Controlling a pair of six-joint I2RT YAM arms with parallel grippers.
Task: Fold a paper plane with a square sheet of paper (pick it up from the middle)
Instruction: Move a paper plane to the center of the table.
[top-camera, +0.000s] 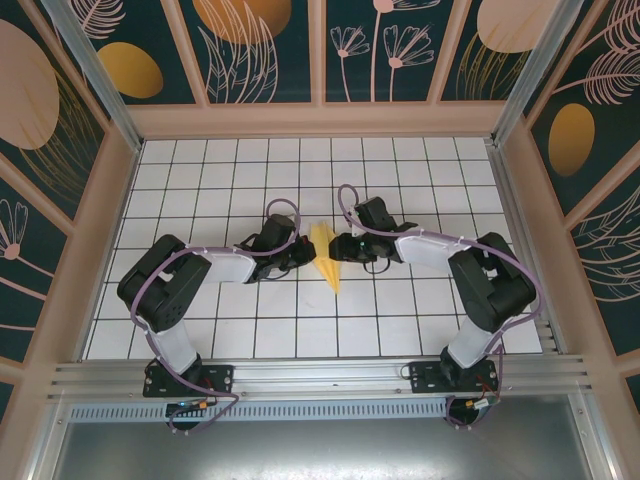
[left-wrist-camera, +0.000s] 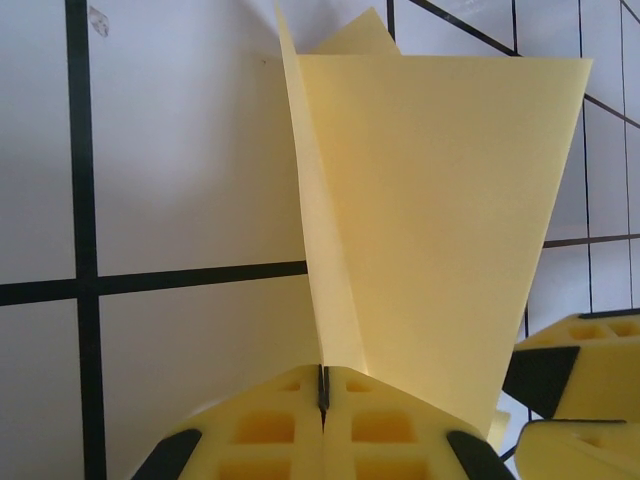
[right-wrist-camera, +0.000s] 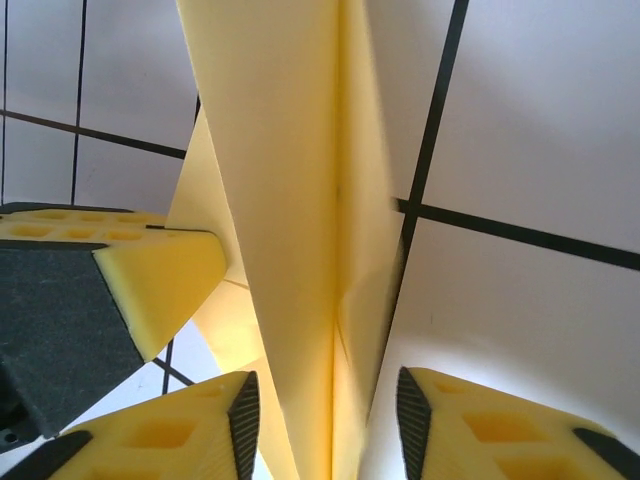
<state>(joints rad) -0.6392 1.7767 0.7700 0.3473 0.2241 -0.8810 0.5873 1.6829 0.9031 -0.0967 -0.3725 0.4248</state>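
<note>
A white tiled counter (top-camera: 400, 170) with black grid lines, seen from above. Near its middle, a pale yellow paper plane (top-camera: 326, 256) is held up between two robot arms that meet nose to nose. It is a slim folded shape, with its point towards the near edge.

The left pincer (left-wrist-camera: 322, 395) is clamped tight on the plane's lower fold, its two yellow pads pressed together with the paper edge caught between them. From there the paper fans upward in two flaps.

The right pincer (right-wrist-camera: 325, 420) is narrowly parted, one pad on either side of the plane's long centre crease. One pad (right-wrist-camera: 245, 420) sits against or just beside the paper, and the other is a little apart from it. It is not gripping the paper.

The step in hand looks like pinching or sharpening the centre crease. To do it well, the right pincer should probably close squarely across the crease, not at a slant, so the fold does not wander. The left pincer should hold firm as the anchor. Any slide along the crease should be gentle, because the paper is thin and could buckle or tear between the two grips.

Count: one paper plane; two arms, the left arm (top-camera: 175, 280) and the right arm (top-camera: 490, 285); two pincers.
</note>
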